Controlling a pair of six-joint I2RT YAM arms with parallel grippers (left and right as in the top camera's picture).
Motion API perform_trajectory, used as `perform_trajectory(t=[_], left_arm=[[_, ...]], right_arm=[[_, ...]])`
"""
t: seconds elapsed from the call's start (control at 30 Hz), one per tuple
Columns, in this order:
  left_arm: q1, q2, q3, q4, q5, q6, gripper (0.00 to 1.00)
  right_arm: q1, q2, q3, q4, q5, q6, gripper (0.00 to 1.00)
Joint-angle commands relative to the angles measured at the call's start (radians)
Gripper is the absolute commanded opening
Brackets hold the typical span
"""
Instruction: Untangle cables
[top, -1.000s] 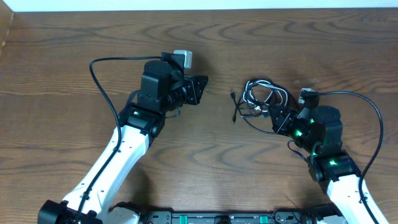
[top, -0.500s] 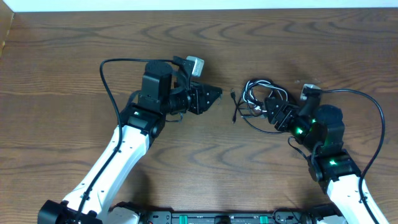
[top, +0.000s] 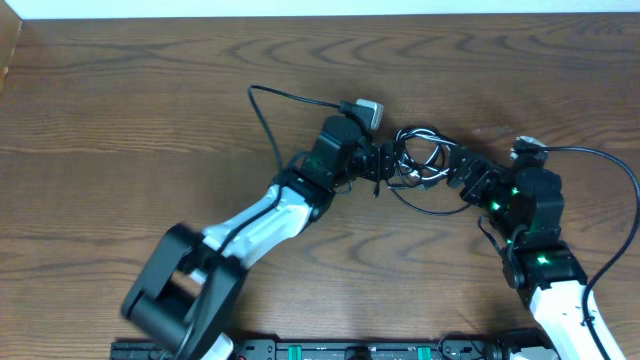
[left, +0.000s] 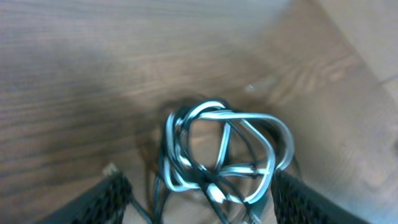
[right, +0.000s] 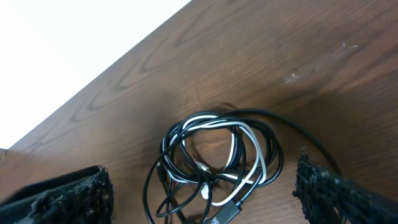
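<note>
The tangled black and white cables (top: 418, 158) lie on the worktop (top: 150, 100); the left pincer (left: 205, 196) gapes wide just beside the cables, gripping nothing; the right pincer (right: 202, 190) likewise, opposite.

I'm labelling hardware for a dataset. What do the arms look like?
Both arms have white links and black joints. The right arm shows green lights; the left arm carries a grey wrist camera. Looping black leads feed each. Pincer fingers are black, textured.
</note>
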Motion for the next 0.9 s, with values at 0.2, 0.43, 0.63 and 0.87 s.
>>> perform_trajectory(t=[0.2,0.43,0.63,0.87], left_arm=[[-0.014,0.270,0.011,0.351,-0.044,-0.011,0.57],[-0.063,0.341,0.011,0.379,-0.081,-0.010,0.58],[-0.103,0.351,0.011,0.373,-0.168,-0.009,0.46],[-0.104,0.342,0.011,0.309,-0.166,-0.010,0.08]], right_arm=[[-0.016,-0.018,0.016,-0.055,-0.050,-0.018,0.93],[-0.016,-0.017,0.016,-0.115,-0.049,-0.018,0.93],[-0.016,-0.015,0.016,-0.154,-0.050,-0.018,0.93],[-0.016,-0.015,0.016,-0.206,-0.050,-0.018,0.92]])
